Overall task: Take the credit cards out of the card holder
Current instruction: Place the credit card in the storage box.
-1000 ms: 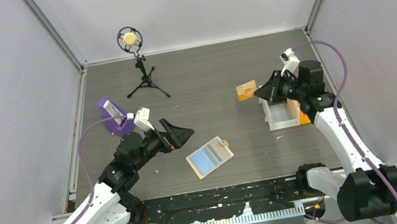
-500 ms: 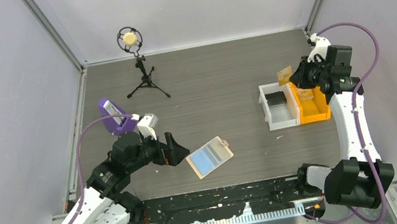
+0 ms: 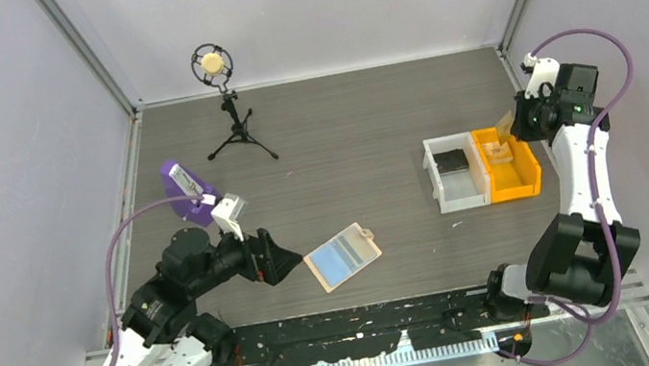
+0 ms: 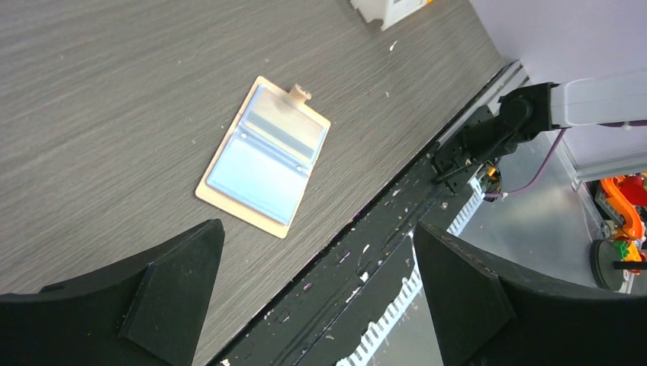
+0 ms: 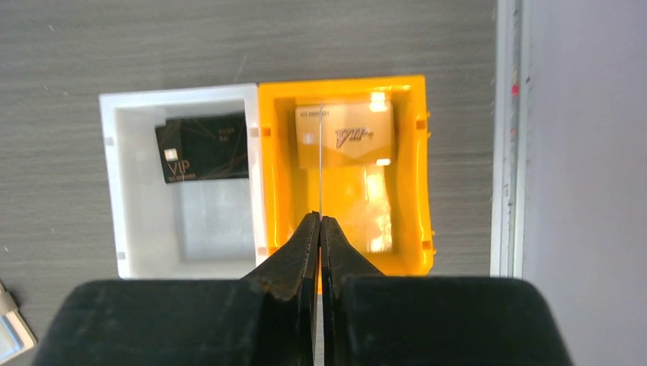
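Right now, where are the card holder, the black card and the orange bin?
card holder [image 4: 263, 156]: left wrist view, on its open light blue inside.
black card [image 5: 204, 147]: right wrist view, on the middle of its face.
orange bin [image 5: 422, 191]: right wrist view, on its right wall.

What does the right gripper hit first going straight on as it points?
Probably the orange bin: the right gripper, shut on an edge-on credit card, points into it. The held card would likely reach the gold card lying inside first; depth unclear.
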`<state>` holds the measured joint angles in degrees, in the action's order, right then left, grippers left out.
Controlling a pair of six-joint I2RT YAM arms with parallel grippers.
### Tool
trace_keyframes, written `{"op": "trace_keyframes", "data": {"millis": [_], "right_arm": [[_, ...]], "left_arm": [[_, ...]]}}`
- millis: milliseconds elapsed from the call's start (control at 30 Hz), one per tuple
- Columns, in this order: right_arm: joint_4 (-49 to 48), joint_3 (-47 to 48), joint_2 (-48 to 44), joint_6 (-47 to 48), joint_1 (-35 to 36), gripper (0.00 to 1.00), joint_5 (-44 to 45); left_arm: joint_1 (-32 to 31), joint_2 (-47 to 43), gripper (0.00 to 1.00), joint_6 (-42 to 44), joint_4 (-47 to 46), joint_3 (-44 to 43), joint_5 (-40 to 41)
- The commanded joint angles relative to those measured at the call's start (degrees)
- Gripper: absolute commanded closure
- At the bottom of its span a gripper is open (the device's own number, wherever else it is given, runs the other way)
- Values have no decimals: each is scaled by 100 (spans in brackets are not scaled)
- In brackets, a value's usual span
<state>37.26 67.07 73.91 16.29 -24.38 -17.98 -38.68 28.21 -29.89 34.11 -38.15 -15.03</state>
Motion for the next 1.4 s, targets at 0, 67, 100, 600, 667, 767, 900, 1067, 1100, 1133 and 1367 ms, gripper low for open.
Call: {"op": "trace_keyframes", "data": {"millis": [0,67,100,600,667,767,900,1067,1100,1133,1367], "right_arm": [[429,290,235,346,-19,95,272],[508,340,298,446,-19,95,380],[518,348,312,469,-15,95,424],[446,563,1148,100,-17,95,-253],[393,514,1247,67,-19,95,-307],[258,412,1343,58,-14,95,-201],[46,296,1384,43,-24,95,-207],[-330,149,1401,-19,-42,95,-258],[-384,114,1391,-51,-46,95,-259],[-475,50,1376,-58,-53,95,-259],[-513,118,1582,-106,-84,92,-285]], "left_arm": [[-17,-44,1,380,294,-491,-45],[-22,-9,1,497,416,-539,1],[-17,-20,1,523,428,-523,25],[-20,-115,1,589,397,-509,78],[-21,-119,1,603,436,-513,125],[-22,-148,1,607,453,-502,168],[-17,-178,1,607,468,-493,251],[-17,-167,1,612,439,-502,325],[-17,-167,1,615,431,-501,330],[-17,-164,1,609,412,-500,340],[-20,-101,1,609,404,-509,337]]}}
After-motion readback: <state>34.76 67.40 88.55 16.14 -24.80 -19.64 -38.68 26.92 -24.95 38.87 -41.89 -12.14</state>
